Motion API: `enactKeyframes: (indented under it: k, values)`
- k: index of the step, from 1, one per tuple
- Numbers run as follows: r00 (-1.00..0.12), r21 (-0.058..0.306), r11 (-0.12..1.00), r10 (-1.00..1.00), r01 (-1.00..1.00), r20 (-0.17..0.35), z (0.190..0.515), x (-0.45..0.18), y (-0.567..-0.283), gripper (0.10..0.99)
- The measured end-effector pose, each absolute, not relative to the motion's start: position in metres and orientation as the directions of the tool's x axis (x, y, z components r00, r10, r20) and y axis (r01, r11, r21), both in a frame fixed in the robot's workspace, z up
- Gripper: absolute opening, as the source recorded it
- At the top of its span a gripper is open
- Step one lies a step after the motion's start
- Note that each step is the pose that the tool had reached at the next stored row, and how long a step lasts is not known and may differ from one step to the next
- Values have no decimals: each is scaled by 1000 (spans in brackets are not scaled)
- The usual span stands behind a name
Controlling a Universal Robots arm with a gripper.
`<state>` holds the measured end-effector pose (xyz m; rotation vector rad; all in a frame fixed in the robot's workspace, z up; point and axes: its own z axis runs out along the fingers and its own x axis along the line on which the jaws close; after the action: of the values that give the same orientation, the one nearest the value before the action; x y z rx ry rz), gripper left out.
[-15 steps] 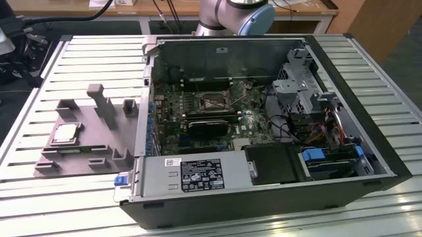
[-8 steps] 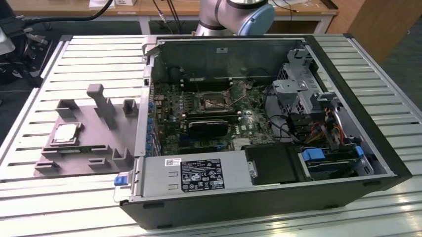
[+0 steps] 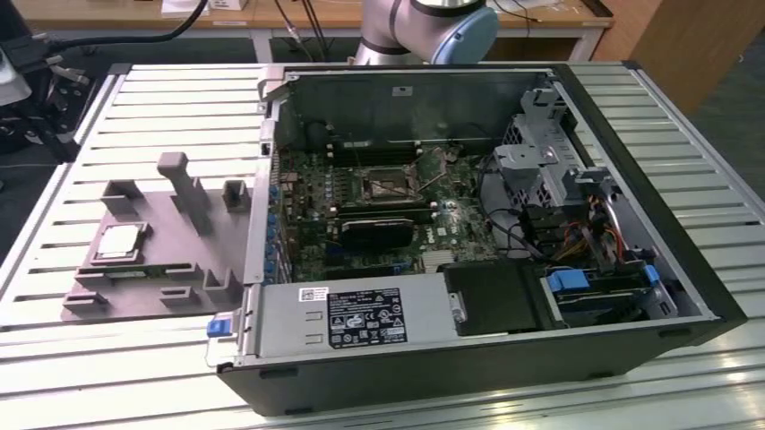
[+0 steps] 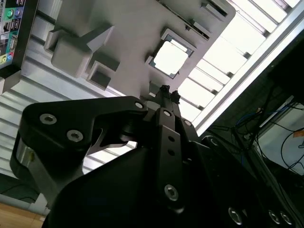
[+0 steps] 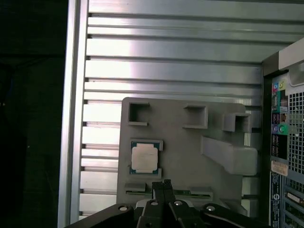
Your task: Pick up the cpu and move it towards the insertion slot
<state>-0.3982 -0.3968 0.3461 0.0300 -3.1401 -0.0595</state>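
Black metal fingers of my gripper point(image 5: 164, 183) are drawn together with nothing between them. In both wrist views their tips hang above the near edge of a grey fixture plate point(image 5: 190, 156), apart from it.

Just past the tips, the cpu point(image 5: 145, 158) lies flat in a shallow square recess of that plate, its silvery top facing up and catching the light. It is square, so it has no real long axis. Its edges run parallel with the plate's edges, and I cannot make out any corner mark.

A narrow green memory stick point(image 5: 137, 191) lies in a groove beside it, closer to my fingertips.

The plate rests on a ribbed aluminium table point(image 5: 166, 71). In the exterior view it sits to the exterior view's left of an open computer case point(image 3: 478, 367). The insertion slot point(image 3: 385, 184) is a dark square framed in thin metal on the motherboard point(image 3: 311, 206) inside, well apart from the cpu.

I judge the recess walls to be the main hazard: a grip landing off-centre could catch a corner and tip the chip, and the smooth lid could slide out of a light hold.
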Motion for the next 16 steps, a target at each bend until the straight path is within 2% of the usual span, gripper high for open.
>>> enactKeyframes:
  k: [16]
  values:
    - [-1000,38,999,-19,-19,-2,318,-400,-397,102]
